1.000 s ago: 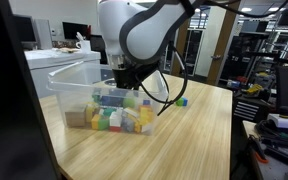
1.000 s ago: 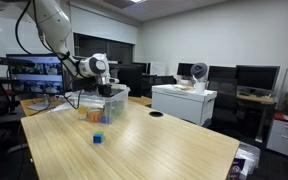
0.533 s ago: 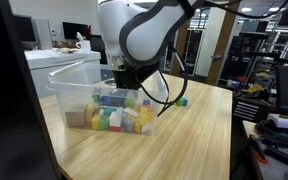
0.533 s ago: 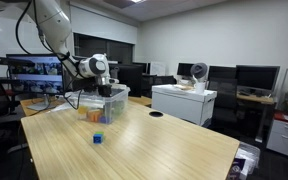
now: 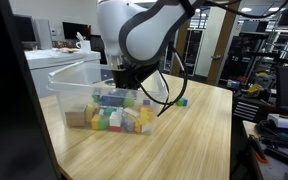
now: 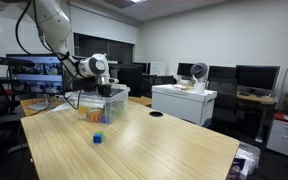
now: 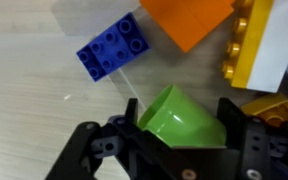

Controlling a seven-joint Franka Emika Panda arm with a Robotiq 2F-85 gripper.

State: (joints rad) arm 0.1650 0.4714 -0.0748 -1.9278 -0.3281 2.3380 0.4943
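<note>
Wrist view: claw (image 7: 180, 138) pinching a green block (image 7: 179, 108); the block fills the gap between the two black fingers (image 7: 134, 128) and meets both of them. The green block shows a curved, tilted side, its near end hidden between the finger links. Far-left of it, apart, lies a blue studded brick (image 7: 112, 47), studs up. Far of the green block lies an orange block (image 7: 189, 18), clearly apart from it. A yellow studded brick (image 7: 249, 45) lies to the far right, against the orange block. Light wood grain shows under the pieces.

In both exterior views the arm (image 5: 144, 35) (image 6: 54, 30) reaches down into a clear plastic bin (image 5: 69, 78) (image 6: 120, 92) standing on the desk (image 5: 194, 140) (image 6: 154, 145); the claw is low inside the bin, among many mixed coloured blocks (image 5: 109, 118), so the green block sits in the bin. The pinch itself is too small to make out there.

In an exterior view a small blue block (image 6: 98, 138) lies alone on the desk, near side of the bin and well apart from it
</note>
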